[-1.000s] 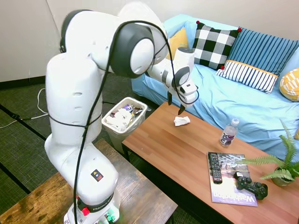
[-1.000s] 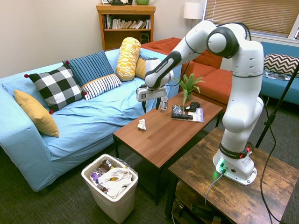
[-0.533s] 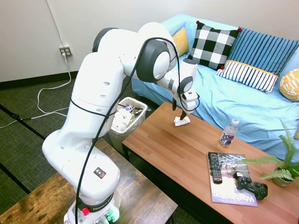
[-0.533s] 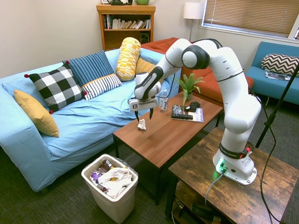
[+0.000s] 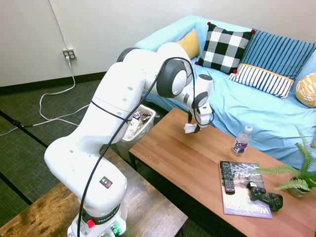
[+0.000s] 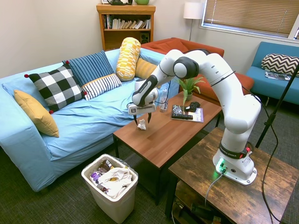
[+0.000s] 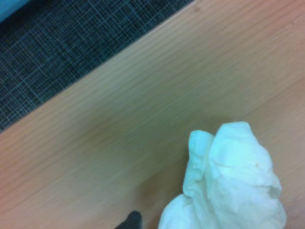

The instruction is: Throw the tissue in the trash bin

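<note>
A: We start at the white arm's two-finger gripper (image 6: 141, 121). Its 2 dark fingers are spread apart and reach down to the tabletop, 1 on each side of the tissue (image 6: 141, 124), a small crumpled white paper wad. They straddle it; we cannot see that they pinch it yet.

B: So what changed? A second ago we had the gripper hanging well above the wad and off to one side. Half a second ago it was lower and nearly over it. Now it has come down around it.

A: Agreed, and the wad itself has not moved. It lies near the end of the brown wooden coffee table (image 5: 197, 163) closest to the bin, just beside the edge that faces the blue sofa (image 6: 88, 112). In the wrist view the tissue (image 7: 228, 181) fills the lower part of the frame, close up on the wood grain.

B: We judge the approach finished, then. The next step is the squeeze, then a lift.

A: The trash bin (image 6: 111, 186), a small white rectangular plastic wastebasket with a liner, stands on the floor beyond that table end, already holding crumpled paper and dark wrappers. The tissue is soft, so a shallow grip could slip off it.
</note>
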`<move>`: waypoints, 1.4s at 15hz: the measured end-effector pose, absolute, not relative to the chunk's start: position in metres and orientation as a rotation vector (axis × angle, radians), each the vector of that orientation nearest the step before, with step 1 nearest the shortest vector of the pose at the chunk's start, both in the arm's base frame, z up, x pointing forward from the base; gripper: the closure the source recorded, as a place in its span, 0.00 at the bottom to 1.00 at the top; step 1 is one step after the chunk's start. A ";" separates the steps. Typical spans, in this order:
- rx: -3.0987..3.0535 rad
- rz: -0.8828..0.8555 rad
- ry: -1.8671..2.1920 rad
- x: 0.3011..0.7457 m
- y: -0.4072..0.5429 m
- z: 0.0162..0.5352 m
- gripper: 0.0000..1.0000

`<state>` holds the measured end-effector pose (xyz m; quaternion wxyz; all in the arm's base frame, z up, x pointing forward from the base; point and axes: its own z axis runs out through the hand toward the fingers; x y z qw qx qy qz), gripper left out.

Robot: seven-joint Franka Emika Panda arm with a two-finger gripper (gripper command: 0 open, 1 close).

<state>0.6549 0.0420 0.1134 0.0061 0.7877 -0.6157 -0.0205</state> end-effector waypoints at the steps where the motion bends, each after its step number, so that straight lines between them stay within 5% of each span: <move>1: 2.467 -0.067 -1.920 0.654 0.045 0.111 1.00; 16: 2.467 -0.087 -1.934 0.665 0.045 0.099 1.00; 21: 2.623 -0.016 -1.814 0.658 0.089 0.158 1.00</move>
